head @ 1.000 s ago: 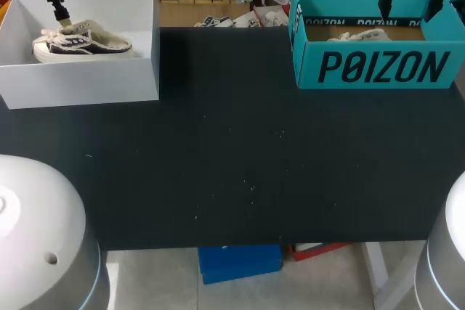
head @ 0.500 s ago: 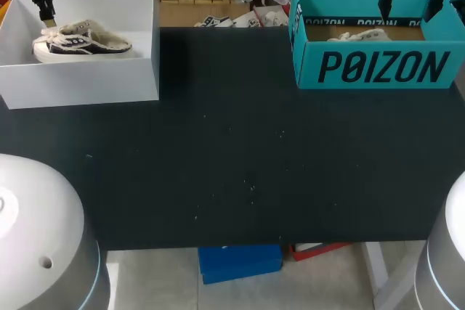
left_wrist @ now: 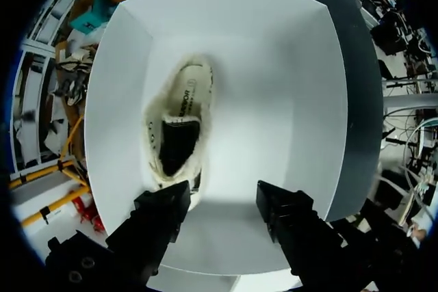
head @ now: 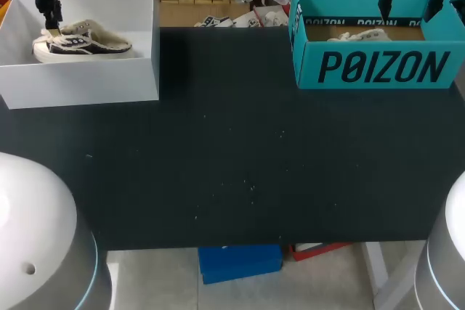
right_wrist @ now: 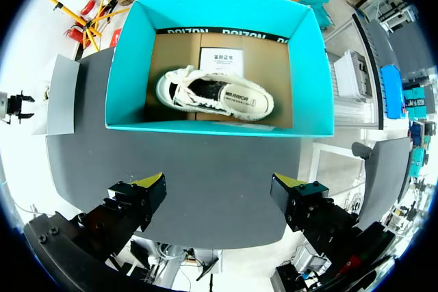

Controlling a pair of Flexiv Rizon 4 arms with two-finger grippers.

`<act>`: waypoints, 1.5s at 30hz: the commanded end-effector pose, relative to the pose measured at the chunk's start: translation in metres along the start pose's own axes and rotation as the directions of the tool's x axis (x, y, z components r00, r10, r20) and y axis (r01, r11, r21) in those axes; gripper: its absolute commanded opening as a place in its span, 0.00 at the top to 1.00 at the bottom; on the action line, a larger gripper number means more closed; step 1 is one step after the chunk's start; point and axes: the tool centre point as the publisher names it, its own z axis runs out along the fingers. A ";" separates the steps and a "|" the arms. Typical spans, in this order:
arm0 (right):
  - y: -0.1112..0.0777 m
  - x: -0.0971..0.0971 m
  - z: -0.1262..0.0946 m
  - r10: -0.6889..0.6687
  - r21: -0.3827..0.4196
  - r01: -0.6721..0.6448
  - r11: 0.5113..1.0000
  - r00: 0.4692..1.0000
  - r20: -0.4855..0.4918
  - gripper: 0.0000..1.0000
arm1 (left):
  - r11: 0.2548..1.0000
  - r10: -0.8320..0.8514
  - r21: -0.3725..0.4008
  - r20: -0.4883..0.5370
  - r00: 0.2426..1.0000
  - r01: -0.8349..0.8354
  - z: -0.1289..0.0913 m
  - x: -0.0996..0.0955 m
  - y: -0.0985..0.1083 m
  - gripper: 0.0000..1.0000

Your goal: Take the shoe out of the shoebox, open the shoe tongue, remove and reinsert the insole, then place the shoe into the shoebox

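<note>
Partly hidden shoe [left_wrist: 181, 111] (toe), behind left gripper [left_wrist: 222, 196]

surface [head: 232, 165]: black, matte, broad | marks: small pale specks scattered across its middle | near edge: straight, low in the head view | light: even and soft over the whole top

The tabletop [head: 232, 165] is matt black, flecked with pale specks. At its far left, the white shoebox [head: 80, 81] looks to me like smooth matt card; the shoe [left_wrist: 179, 124] inside has a fuzzy cream collar. At its far right, the teal shoebox [right_wrist: 212, 126] is matt card with a bare brown cardboard floor, holding a cream cloth shoe [right_wrist: 215, 94] with frayed edges.
</note>
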 end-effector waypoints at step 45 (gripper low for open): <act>0.000 0.000 0.000 0.000 0.000 0.000 1.000 1.000 0.000 0.00 | 0.993 0.117 -0.018 -0.125 0.985 -0.120 0.108 -0.034 -0.031 0.80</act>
